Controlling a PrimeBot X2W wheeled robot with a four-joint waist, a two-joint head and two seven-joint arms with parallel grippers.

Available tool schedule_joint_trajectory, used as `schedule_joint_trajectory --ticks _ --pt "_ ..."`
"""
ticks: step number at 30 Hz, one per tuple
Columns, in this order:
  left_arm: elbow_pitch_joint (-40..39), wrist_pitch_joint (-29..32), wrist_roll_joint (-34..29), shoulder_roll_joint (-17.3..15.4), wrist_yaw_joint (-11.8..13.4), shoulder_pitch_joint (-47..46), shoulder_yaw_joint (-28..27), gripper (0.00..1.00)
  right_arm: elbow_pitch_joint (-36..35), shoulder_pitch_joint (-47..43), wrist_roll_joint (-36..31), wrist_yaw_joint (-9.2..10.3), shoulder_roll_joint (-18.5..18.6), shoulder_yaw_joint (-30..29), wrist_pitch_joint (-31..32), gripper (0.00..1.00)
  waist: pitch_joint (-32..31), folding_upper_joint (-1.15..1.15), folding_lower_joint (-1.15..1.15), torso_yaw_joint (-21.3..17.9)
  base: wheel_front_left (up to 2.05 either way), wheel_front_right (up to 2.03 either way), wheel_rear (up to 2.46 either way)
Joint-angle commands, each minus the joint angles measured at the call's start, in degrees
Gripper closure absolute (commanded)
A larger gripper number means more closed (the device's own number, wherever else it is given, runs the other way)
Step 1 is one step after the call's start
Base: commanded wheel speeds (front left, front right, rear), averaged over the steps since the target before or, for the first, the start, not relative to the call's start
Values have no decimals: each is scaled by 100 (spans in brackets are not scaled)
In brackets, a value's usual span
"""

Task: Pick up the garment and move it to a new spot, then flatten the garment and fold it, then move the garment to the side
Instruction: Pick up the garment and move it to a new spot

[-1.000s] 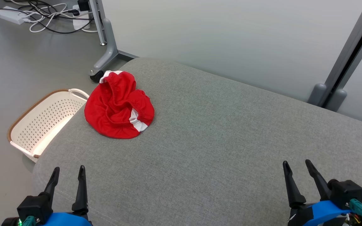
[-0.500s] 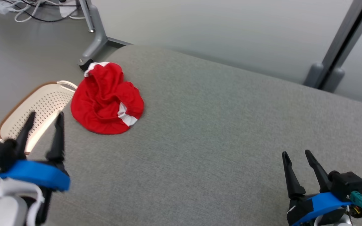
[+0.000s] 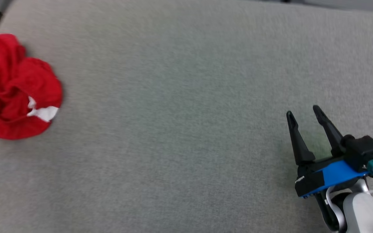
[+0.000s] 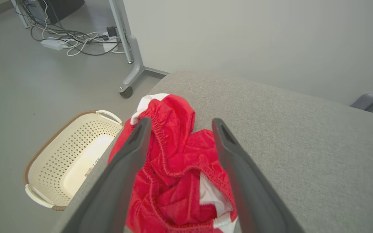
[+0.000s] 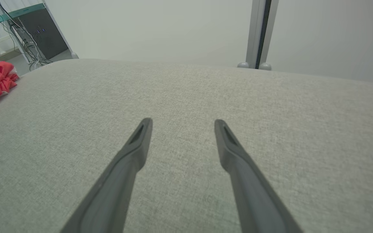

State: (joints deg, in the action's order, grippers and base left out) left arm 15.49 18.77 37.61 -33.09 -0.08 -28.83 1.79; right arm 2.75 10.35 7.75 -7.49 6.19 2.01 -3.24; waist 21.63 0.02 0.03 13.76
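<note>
We see the garment [image 3: 18, 87] lying crumpled in a red heap with white trim near the left edge of the grey cushion [image 3: 186, 97]; our left gripper [image 4: 181, 120] hangs over it with its fingers spread wide, gripping nothing — whether the tips touch the cloth we cannot tell; just off that edge a cream perforated basket [image 4: 73, 142] stands on the floor; our right gripper [image 3: 303, 110] — also spread and empty — sits well apart over bare cushion.
</note>
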Motion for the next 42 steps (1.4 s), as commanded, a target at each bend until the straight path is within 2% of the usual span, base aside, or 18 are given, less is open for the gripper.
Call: schedule_joint_trajectory --ticks 1,8,11,14,18,19,28,33,37,42 --pt "144 93 106 -85 88 -190 -153 0 -122 158 -40 0 62 74 55 0 276 -2 -3 -125 0 0 0" --pt "833 396 327 -317 363 -425 -487 0 -511 407 -54 0 239 159 149 0 1087 -2 -3 -659 0 0 0" --pt "1196 444 456 -191 453 -534 -560 0 -687 421 -70 0 286 121 196 0 1302 -2 -3 -798 0 0 0" --pt "1681 778 603 22 566 -575 -476 0 -800 352 -60 0 312 70 217 0 1357 -2 -3 -863 0 0 0" --pt "2153 1281 800 282 510 -555 -317 0 -834 289 -18 0 312 59 217 0 1283 -2 -3 -909 0 0 0" --pt "2170 1276 781 266 462 -569 -279 100 -834 289 -14 0 303 67 205 0 1250 -2 -3 -912 0 0 0" --pt "1794 633 449 -221 13 -1043 -184 100 -480 193 -58 0 158 179 -149 0 534 -2 -3 -885 0 0 0" --pt "1335 659 300 -389 -272 -1292 44 100 -105 82 4 0 -3 250 -377 0 -90 -2 -3 -971 0 0 0" --pt "827 896 165 -382 -374 -1423 338 100 103 -16 34 0 -97 235 -505 0 -500 -2 -3 -1076 0 0 0" --pt "-167 1407 251 -63 -396 -1661 745 100 355 -203 100 0 -216 210 -611 0 -1038 -2 -3 -1321 0 0 0"
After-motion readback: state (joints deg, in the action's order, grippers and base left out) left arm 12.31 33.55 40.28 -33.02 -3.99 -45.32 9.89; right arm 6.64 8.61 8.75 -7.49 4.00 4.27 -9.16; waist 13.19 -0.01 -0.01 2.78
